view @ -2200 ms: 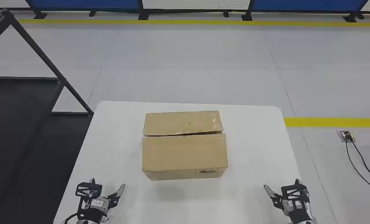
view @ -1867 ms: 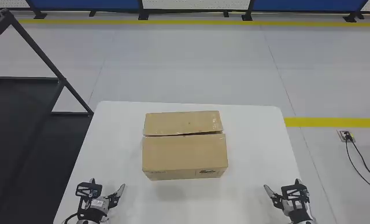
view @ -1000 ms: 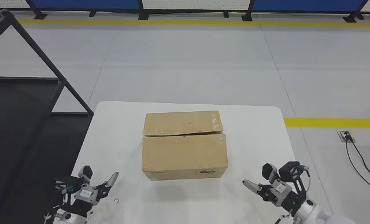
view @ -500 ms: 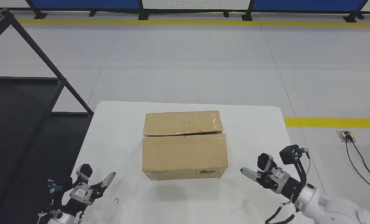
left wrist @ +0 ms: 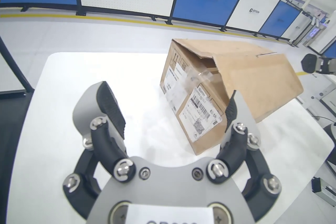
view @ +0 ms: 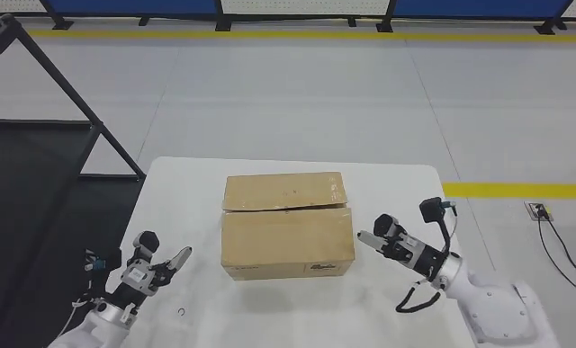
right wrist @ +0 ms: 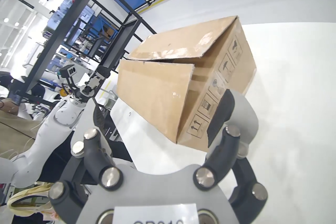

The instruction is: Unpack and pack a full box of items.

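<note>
**My two pincers flank a closed cardboard box (view: 286,227), both spread wide and holding nothing.**

The box sits at the centre of the top view, in the middle of the white table (view: 180,195). My left pincer (view: 168,255) hovers at lower left, well apart from the box, and my right pincer (view: 373,235) is just beside its right end. The two top flaps (right wrist: 162,57) are folded down but not sealed. Torn tape (left wrist: 193,78) hangs at one end, and the seam gapes slightly. I judge the box, if full, too heavy and too wide for one pincer to lift. The cardboard looks dry and easy to grip, stiff at the corners and springy along the flaps. The free edge of a flap at the seam looks like the best place to take hold, pinched lightly so that the board does not crease.
</note>
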`<control>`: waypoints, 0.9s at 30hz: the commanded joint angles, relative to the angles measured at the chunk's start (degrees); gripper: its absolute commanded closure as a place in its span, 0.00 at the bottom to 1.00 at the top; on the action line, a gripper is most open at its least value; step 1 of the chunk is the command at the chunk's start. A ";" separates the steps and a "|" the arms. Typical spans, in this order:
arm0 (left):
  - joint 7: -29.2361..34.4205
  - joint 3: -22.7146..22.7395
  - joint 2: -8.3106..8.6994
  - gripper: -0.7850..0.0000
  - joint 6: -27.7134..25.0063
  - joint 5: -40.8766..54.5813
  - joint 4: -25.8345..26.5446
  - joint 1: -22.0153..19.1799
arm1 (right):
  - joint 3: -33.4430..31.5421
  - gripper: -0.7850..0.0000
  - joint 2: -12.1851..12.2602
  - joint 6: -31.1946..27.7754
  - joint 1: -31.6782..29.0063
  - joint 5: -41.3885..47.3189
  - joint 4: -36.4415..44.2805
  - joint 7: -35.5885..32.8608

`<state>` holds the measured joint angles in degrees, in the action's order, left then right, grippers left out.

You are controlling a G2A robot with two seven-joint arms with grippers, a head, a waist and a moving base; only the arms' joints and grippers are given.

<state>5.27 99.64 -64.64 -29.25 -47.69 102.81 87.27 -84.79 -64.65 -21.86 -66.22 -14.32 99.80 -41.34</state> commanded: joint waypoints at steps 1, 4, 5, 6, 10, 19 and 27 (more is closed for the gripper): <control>2.63 -0.02 0.17 0.00 -1.50 2.22 -0.08 -1.21 | 1.36 0.00 -0.08 -1.64 2.46 2.65 -2.59 -1.45; 6.13 0.08 0.45 0.00 -3.08 4.66 -0.03 -2.67 | 3.04 0.00 -0.17 -2.73 5.65 4.37 -6.13 -2.96; 7.00 0.04 0.52 0.00 -3.26 4.99 0.12 -3.05 | 3.64 0.00 -0.19 -3.12 6.44 4.84 -6.93 -3.50; 7.35 0.12 0.58 0.00 -3.21 5.09 0.35 -3.40 | 4.19 0.00 -0.22 -3.48 7.08 5.64 -7.78 -4.13; 8.19 0.42 0.72 0.00 -2.58 3.74 1.20 -3.48 | 5.73 0.00 -0.26 -5.15 9.46 9.09 -10.99 -6.58; 7.73 0.12 0.70 0.00 -2.12 4.11 1.06 -3.05 | 9.31 0.00 -0.50 -7.48 14.12 15.55 -15.92 -10.82; 4.74 -0.03 0.55 0.00 0.24 4.71 1.95 -2.20 | 7.78 0.00 0.23 -11.46 14.33 28.93 -16.00 -19.35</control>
<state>9.96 99.61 -64.09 -28.99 -43.38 104.69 84.97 -76.65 -64.58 -32.84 -51.66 12.32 83.51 -58.95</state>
